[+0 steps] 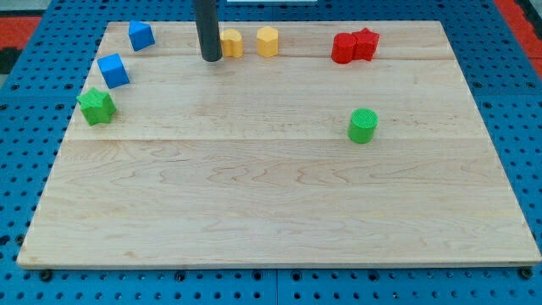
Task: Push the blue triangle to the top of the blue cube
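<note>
In the camera view, the pale wooden board (279, 203) lies on a blue perforated table (525, 127). The dark rod ends in the tip (212, 59), which rests on the board near the view's top, just left of a yellow block (231, 42) and apparently touching or almost touching it; a second yellow hexagonal block (268, 41) stands just to the right. The rod carries no jaws, so there is nothing to open or close.

The blue triangle (141, 36) sits near the board's top-left corner, already above the blue cube (113, 70) and slightly to its right, the two close but apart. Judged from this layout, the task looks nearly or wholly met.

A green star-shaped block (96, 106) lies just below the cube. Two red blocks (354, 46) touch each other at the top right, and a green cylinder (362, 125) stands alone, well clear of the work.
</note>
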Motion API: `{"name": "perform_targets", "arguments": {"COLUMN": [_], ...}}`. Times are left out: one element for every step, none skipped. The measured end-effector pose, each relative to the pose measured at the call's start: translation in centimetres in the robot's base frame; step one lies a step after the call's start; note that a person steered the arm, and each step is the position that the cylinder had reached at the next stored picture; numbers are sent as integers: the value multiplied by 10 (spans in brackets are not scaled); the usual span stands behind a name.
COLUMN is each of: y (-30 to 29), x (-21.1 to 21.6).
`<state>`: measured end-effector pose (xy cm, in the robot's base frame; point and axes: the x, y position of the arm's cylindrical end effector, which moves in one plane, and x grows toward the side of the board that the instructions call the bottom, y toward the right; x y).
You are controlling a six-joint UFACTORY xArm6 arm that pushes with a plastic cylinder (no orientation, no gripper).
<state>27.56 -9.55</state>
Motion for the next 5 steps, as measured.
{"name": "perform_targets", "arguments": {"y": [-1,-1,-1,-1,-6], "x": [0,-1,-1,1,1]}}
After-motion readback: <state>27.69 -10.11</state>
